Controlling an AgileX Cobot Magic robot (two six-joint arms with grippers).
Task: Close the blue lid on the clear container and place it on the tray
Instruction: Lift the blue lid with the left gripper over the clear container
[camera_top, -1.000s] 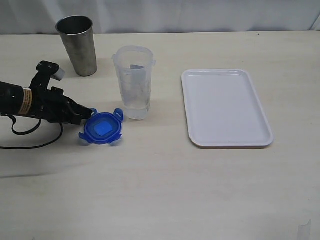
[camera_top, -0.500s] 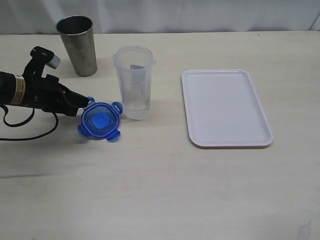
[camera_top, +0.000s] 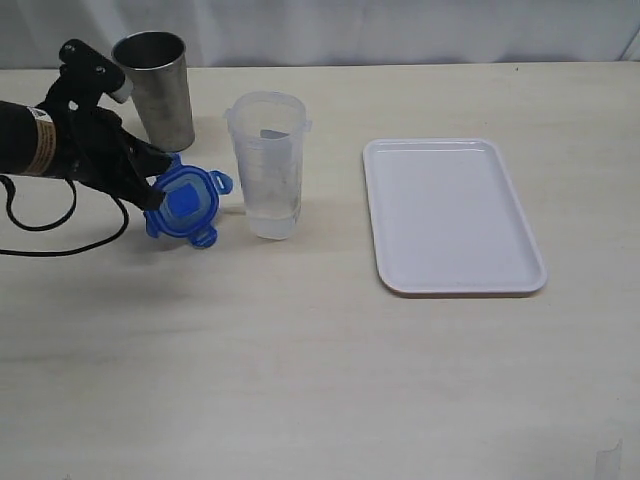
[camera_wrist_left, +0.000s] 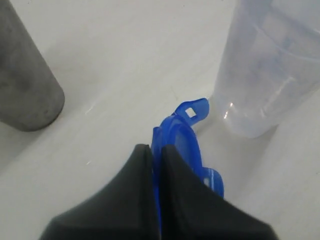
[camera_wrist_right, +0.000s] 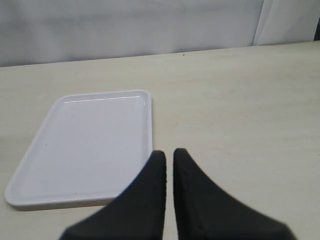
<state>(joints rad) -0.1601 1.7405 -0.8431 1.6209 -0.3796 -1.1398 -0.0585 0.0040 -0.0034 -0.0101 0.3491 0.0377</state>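
The left gripper (camera_top: 153, 186) pinches the blue lid (camera_top: 183, 205) by its rim, tilted, between a steel cup (camera_top: 157, 90) and the open clear container (camera_top: 267, 165); its jaws hide the lid's near edge. The right gripper (camera_wrist_right: 169, 156), closed on nothing near the tray (camera_top: 452, 215), shows only in its own wrist view.

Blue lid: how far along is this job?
Done: the left claw is shut on the edge of the blue lid, which is tilted up. In hand: getting it over the clear container, not yet covered. Left: snapping it shut, then setting the container on the tray.
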